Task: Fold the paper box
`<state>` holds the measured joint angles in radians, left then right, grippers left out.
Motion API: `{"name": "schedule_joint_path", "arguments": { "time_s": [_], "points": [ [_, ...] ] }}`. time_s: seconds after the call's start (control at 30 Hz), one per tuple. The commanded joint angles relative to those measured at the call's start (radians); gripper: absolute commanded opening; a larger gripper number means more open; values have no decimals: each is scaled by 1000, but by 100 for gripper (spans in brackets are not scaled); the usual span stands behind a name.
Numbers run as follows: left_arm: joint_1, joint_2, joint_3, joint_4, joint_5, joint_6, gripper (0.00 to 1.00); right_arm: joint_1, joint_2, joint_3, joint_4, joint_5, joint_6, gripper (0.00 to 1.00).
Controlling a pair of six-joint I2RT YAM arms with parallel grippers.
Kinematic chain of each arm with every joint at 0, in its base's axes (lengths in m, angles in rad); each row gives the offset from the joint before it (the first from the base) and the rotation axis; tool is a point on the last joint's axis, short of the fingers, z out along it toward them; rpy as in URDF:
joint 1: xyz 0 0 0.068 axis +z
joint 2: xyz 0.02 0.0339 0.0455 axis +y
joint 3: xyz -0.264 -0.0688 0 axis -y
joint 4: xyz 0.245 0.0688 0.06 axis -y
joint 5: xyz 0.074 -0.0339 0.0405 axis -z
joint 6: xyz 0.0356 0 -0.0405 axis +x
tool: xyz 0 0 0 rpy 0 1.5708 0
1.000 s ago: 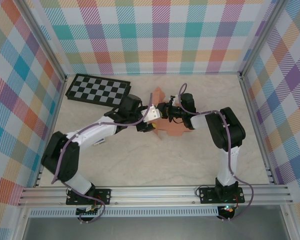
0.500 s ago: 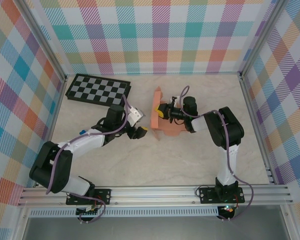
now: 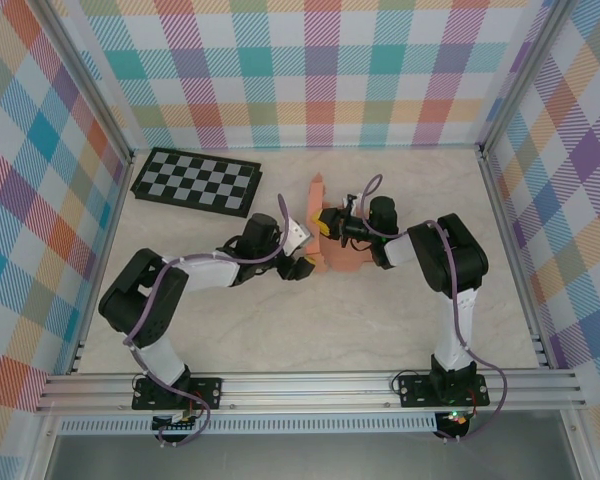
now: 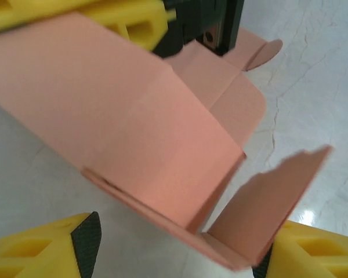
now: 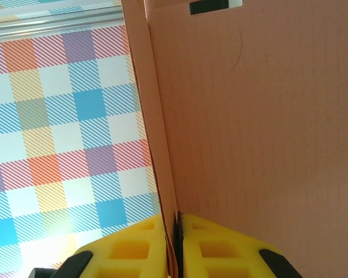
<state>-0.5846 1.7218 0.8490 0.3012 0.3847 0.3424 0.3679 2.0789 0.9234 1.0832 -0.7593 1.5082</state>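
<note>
The salmon-orange paper box (image 3: 332, 250) lies partly folded near the table's middle, one panel standing upright (image 3: 313, 200). My right gripper (image 3: 330, 224) is shut on the box; in the right wrist view its yellow fingers (image 5: 133, 249) pinch the card's edge (image 5: 162, 150) between them. My left gripper (image 3: 302, 250) sits at the box's left side, open. In the left wrist view its yellow fingers (image 4: 40, 249) spread wide around the box's lower corner (image 4: 220, 249), with a raised flap (image 4: 272, 197) against the right finger.
A black-and-grey checkerboard (image 3: 195, 180) lies at the back left. Plaid walls close in the marble table (image 3: 280, 330) on three sides, and an aluminium rail (image 3: 310, 385) runs along the near edge.
My left arm pulled away to the left half a second ago and has now come back to the box's left side. The right gripper kept its hold with little movement.
</note>
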Motion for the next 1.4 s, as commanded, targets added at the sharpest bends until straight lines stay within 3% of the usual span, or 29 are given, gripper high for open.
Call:
{"name": "schedule_joint_path", "arguments": {
  "time_s": [0.0, 0.17, 0.4, 0.5, 0.8, 1.1, 1.37],
  "points": [
    [-15, 30, 51, 96, -43, -43, 67, -4, 27, -26, -6, 14, 10, 12],
    [-50, 86, 97, 103, -66, -57, 66, 2, 27, -29, -8, 26, 13, 11],
    [-81, 134, 131, 138, -205, -105, 65, 22, 11, -57, 4, 85, 47, 11],
    [-85, 133, 133, 156, -188, -129, 64, 47, -8, -70, 13, 134, 62, 10],
    [-73, -25, 23, 105, -319, -46, 65, 134, 9, -21, 119, 265, 165, 10],
    [19, -277, -164, 58, -323, -92, 67, 233, 98, 57, 159, 380, 176, 11],
    [34, -229, -168, 69, -378, -159, 68, 225, 137, 31, 126, 327, 136, 18]
  ]
}}
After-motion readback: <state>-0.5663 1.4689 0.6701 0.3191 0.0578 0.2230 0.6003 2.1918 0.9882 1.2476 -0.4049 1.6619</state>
